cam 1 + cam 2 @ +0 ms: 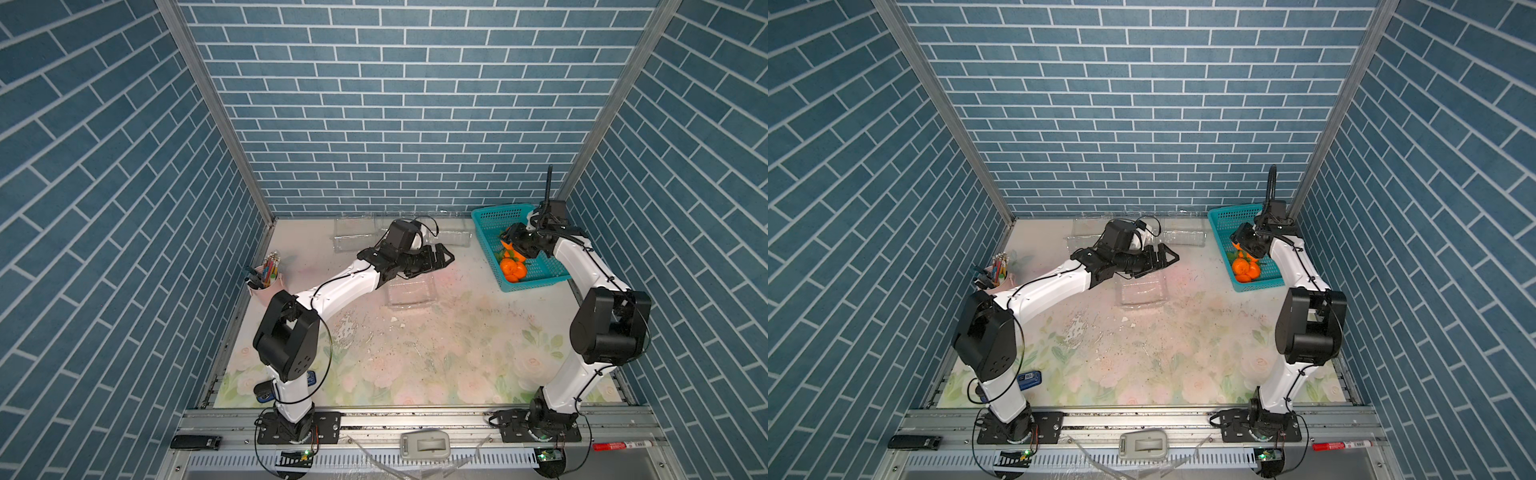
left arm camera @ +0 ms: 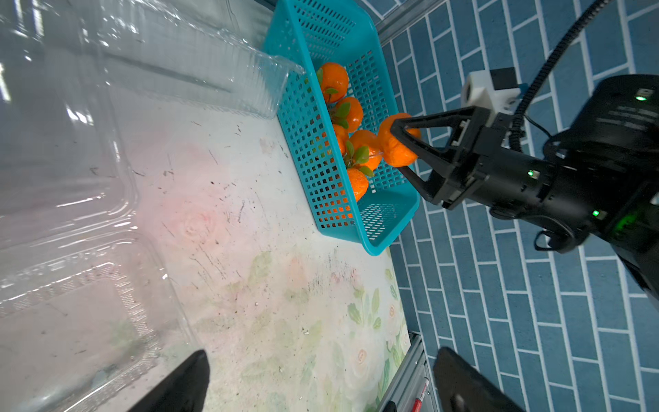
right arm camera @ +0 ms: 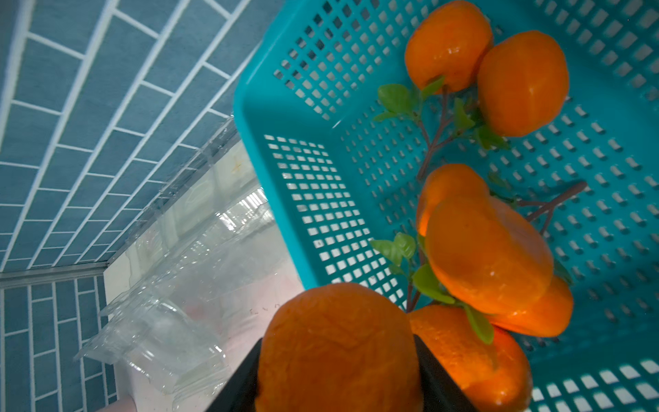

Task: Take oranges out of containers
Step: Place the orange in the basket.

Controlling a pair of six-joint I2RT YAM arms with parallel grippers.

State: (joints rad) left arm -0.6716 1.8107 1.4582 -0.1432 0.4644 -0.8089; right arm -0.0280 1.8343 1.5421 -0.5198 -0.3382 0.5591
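**A:** Whereabouts of the gripped orange (image 3: 338, 349)?

**B:** Pinched in the right gripper (image 2: 400, 146), jaws part-closed on its two sides. Hanging over the teal basket (image 2: 303, 142), about midway along it, above the floor.

**A:** And its twin?

**B:** Probably the neighbour (image 2: 363, 146) just past the fingertips, leaves in between. Stem link hidden, so no certainty. If so, long axis of the pair in line with the fingers, pointing on into the basket.

**A:** Direction of the drop?

**B:** Straight down, by the look of it. Basket floor directly beneath, with the other oranges (image 1: 513, 270) heaped just beside and below. Seems to need little more than a slight lowering and a widening of the jaws. Possible snag: stems and leaves catching on the heap.

**A:** Nearer arm?

**B:** Right, by far, already reaching in over the basket's rim. Left gripper (image 1: 442, 262) well apart, jaws spread wide and empty, hovering near the middle container (image 1: 411, 293).

**A:** Anything left in the containers?

**B:** No orange visible in the middle one, lid lying open. Same for the clear ones by the back wall (image 1: 357, 235), as far as glare allows.
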